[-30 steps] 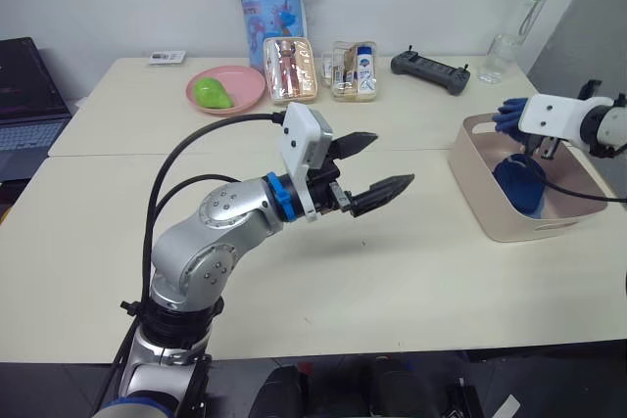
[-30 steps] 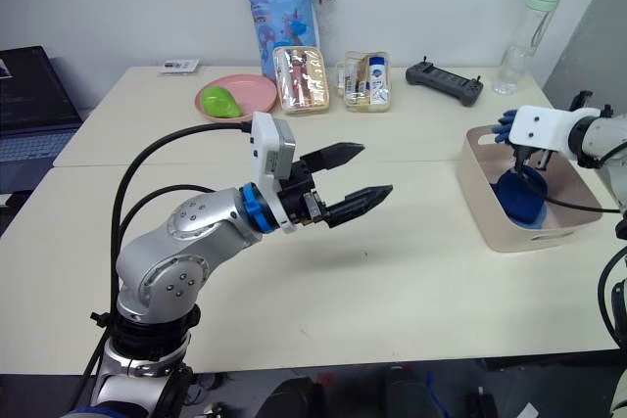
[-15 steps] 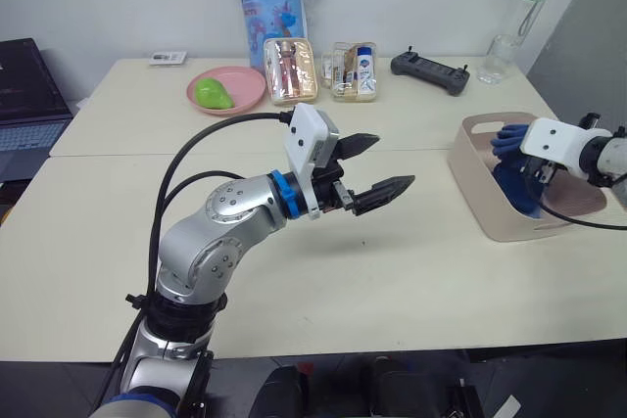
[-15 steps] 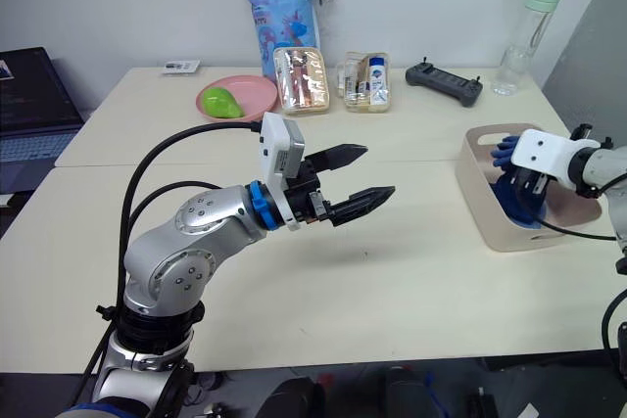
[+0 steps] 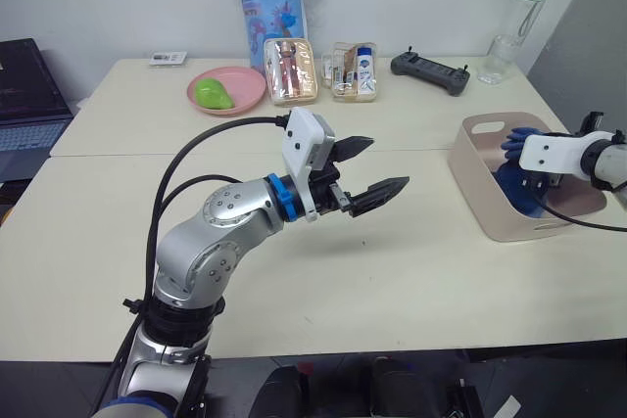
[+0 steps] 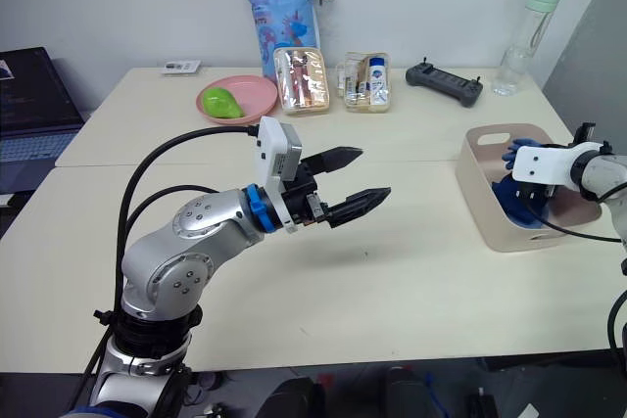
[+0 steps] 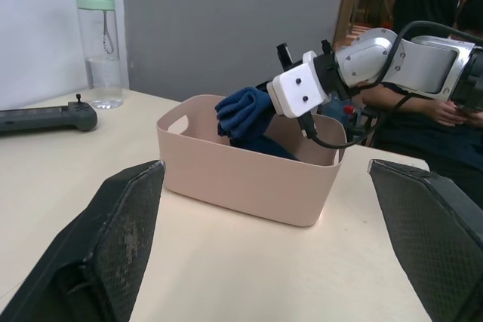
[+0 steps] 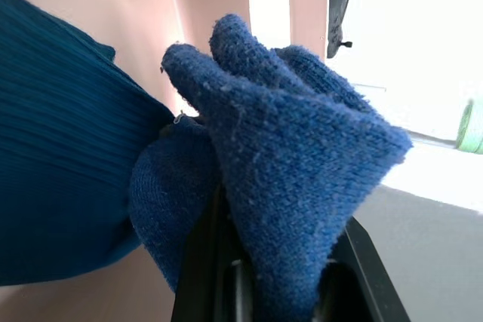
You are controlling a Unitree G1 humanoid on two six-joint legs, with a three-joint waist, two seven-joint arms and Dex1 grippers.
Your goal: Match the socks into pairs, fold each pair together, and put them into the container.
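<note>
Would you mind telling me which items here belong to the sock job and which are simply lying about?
Job:
- folded blue knit socks held by the right gripper
- pale pink plastic tub

Lying about:
- round pink plate
- clear water bottle
- black controller
- blue patterned bag

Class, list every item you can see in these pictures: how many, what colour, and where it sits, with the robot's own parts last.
Tub: 1, pale pink, table's right.
Socks: blue bundle, in right gripper over tub; more dark blue inside.
Plate: 1, pink, back, holding a green thing.
Clear boxes: 2, back centre.
Bag: 1, blue, by the wall.
Controller: 1, black, back right.
Bottle: 1, clear, green cap, back right.
Laptop: 1, far left.
Left gripper: open, mid-table.
Right gripper: shut on socks.
</note>
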